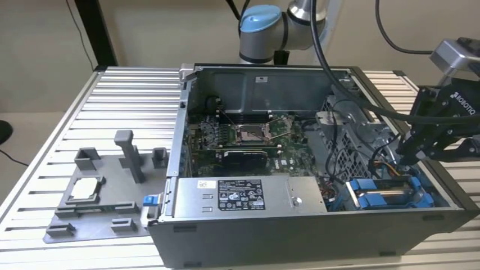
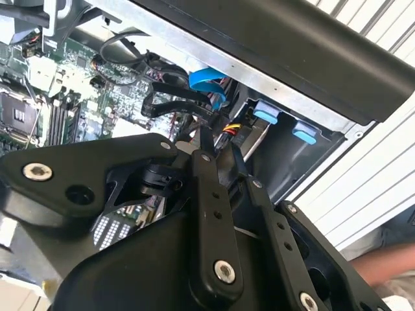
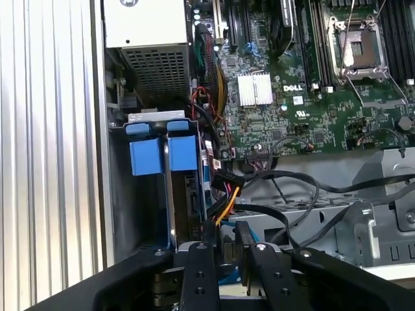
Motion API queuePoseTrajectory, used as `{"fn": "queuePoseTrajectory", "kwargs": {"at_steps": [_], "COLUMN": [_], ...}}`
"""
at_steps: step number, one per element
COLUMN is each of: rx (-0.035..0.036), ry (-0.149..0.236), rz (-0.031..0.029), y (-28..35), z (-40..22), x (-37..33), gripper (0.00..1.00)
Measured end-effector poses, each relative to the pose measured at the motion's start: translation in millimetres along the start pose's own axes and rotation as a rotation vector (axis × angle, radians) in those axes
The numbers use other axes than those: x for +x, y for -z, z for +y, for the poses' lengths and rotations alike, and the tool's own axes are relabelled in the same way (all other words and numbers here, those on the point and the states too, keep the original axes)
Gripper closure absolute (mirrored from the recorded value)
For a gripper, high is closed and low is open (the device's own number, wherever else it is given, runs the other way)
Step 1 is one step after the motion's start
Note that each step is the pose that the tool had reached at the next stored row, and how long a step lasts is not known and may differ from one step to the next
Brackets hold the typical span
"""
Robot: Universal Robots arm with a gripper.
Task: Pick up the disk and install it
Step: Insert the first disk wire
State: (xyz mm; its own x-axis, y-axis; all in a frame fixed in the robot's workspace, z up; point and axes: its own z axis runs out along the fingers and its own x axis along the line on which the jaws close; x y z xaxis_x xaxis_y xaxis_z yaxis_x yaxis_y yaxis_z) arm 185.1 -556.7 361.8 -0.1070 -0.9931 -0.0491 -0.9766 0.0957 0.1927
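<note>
**Entry: disk seated in drive bay, gripper hanging above it**

Item 1, the disk [image 1: 386,194]: it is sitting on edge in the drive bay at the corner of the open computer case [image 1: 300,236] on the exterior view's right, its blue carrier rails [image 3: 162,154] facing up. Judged from this, the installing is largely done; the upright placement is letting the rails ride in the bay's guides.

Item 2, the gripper [image 1: 411,157]: it is hanging just above the bay. In both wrist views its two black fingers [image 3: 200,275] are standing nearly together with only a thin gap, and nothing is showing between them. A bundle of coloured cables [image 3: 224,201] is running just beside the fingertips.

Item 3, the power supply [image 1: 244,195]: a long grey box lying along the case's near wall, bearing a black-and-white label; its print is too small to make out.

Item 4, the motherboard [image 1: 240,138]: lying flat in the case floor, processor socket open.

Item 5, the grey fixture tray [image 1: 98,197]: resting on the slatted surface [image 1: 45,157] at the exterior view's left, carrying a small square silver chip [image 1: 85,188].
</note>
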Motion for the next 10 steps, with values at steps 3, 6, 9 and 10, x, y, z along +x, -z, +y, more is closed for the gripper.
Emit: {"fn": "queuePoseTrajectory", "kwargs": {"at_steps": [3,6,9,10], "rx": [0.0,0.0,0.0,0.0], "ry": [0.0,0.0,0.0,0.0], "rz": [0.0,0.0,0.0,0.0001], "y": [-0.3,-1.6,-3.4,-4.1], "z": [-0.2,-1.0,-1.9,-2.2], "x": [-0.7,-1.4,-1.5,-1.5], "gripper": [0.0,0.0,0.0,0.0]}}
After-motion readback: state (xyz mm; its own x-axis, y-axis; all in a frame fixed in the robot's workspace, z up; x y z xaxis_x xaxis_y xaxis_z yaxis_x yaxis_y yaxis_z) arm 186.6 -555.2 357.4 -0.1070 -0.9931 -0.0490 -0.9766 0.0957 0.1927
